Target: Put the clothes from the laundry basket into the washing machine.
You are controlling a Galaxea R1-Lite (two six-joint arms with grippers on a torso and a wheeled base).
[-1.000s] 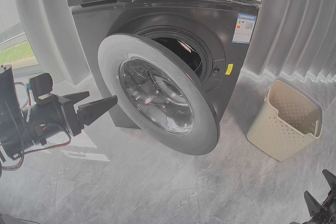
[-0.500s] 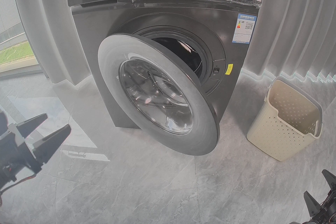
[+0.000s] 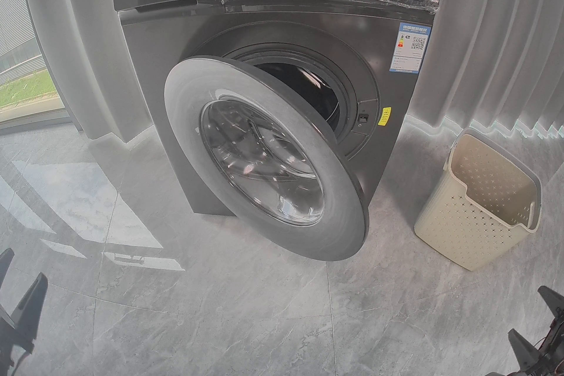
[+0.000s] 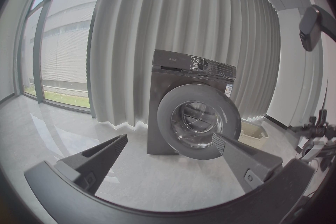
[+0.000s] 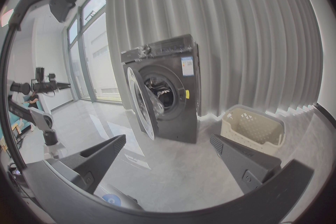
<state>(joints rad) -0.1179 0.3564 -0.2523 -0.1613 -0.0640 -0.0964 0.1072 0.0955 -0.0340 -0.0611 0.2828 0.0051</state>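
Observation:
The dark grey washing machine [image 3: 276, 13] stands ahead with its round door [image 3: 264, 160] swung wide open, and the drum opening [image 3: 305, 89] looks dark inside. To its right a cream laundry basket [image 3: 470, 218] sits on the floor, upright, with no clothes visible in it. My left gripper [image 3: 17, 292] hangs low at the left edge, open and holding nothing. Low at the right edge is my right gripper [image 3: 537, 321], also open. The machine [image 4: 190, 102] lies beyond the left fingers [image 4: 101, 154]. Machine [image 5: 164, 88] and basket [image 5: 252, 126] lie beyond the right fingers [image 5: 241, 158].
Grey marble floor tiles [image 3: 235, 306] spread wide in front of the machine. Pleated white curtains [image 3: 499, 42] hang behind it, and a window [image 3: 23, 71] is at the far left.
My left arm has drawn back from beside the door's left rim to the lower left corner, gripper still open. The right gripper has barely moved.

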